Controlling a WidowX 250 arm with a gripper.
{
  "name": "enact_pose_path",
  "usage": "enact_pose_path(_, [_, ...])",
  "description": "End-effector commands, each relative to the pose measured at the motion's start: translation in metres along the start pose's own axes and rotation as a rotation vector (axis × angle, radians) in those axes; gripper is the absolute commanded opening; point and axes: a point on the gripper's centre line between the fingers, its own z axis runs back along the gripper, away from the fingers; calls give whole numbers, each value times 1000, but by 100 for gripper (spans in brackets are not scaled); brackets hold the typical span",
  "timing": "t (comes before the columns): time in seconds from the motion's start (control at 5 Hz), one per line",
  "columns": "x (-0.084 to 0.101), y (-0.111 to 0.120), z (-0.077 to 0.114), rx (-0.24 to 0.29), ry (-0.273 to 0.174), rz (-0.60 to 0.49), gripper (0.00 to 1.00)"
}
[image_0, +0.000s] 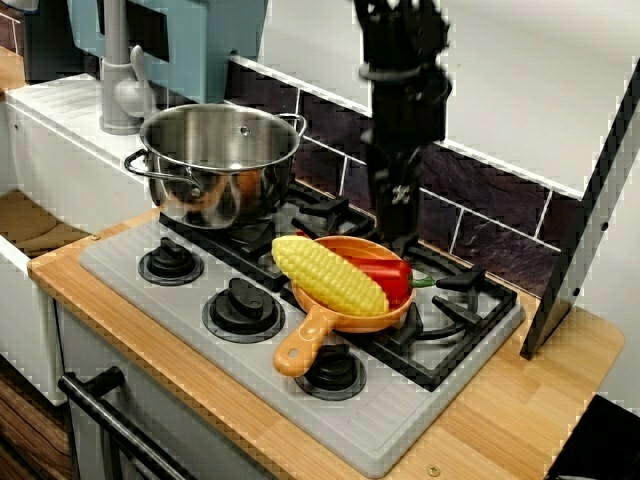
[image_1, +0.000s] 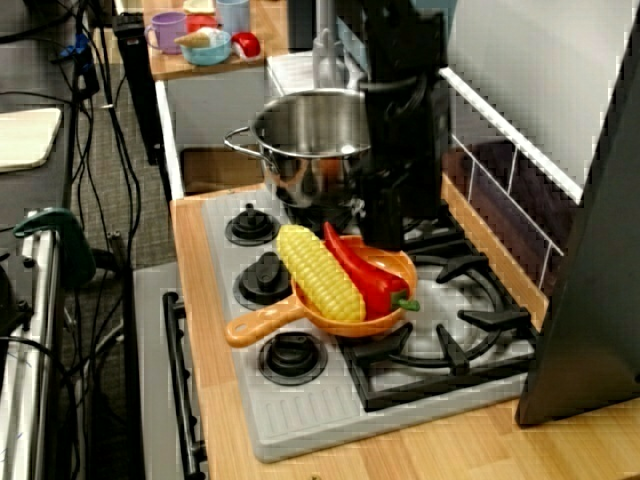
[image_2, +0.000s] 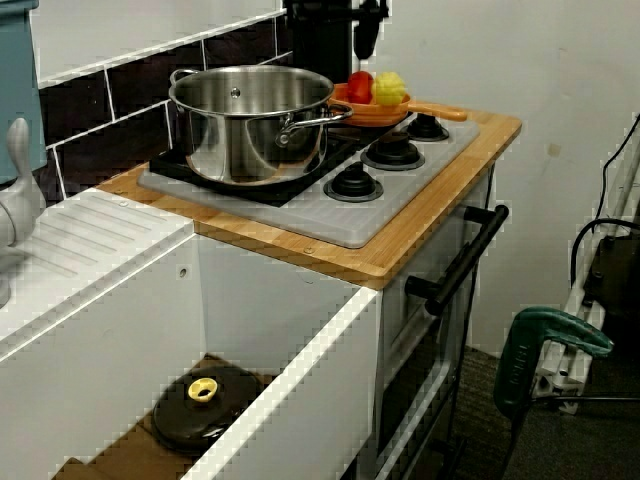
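My claw hangs upright over the stove, its tip down at the far rim of the orange pan. It is dark and blurred in the view from the front and in the view from the stove end, so I cannot tell whether it is wide or narrow, or whether it touches the rim. In the view from the sink end the tip is hidden behind the steel pot.

The pan sits on the black grate of the right-hand burner, with its handle pointing toward the front edge over the knobs. A yellow corn cob lies across the pan, one end sticking out past the rim. A red pepper lies just behind the cob, touching it, on the side nearer my claw.

The steel pot stands on the left-hand burner, near the pan but apart from it, with handles on both sides. Pot and pan both rest on the grey stove top, which is set into the wooden bench below a dark tiled wall. Beyond the pot are a grey faucet and a white sink. A black lid with a yellow knob lies in the sink.
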Motion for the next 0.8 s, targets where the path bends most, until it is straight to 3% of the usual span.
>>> enact_pose_path(0.0, [7, -4, 32, 42, -62, 26, 100])
enact_pose_path(0.2, [0, -11, 36, 142, -28, 156, 100])
enact_pose_path(0.4, [-11, -16, 42, 216, 109, 394, 100])
enact_pose_path(0.6, [-14, -20, 53, 255, 127, 591, 100])
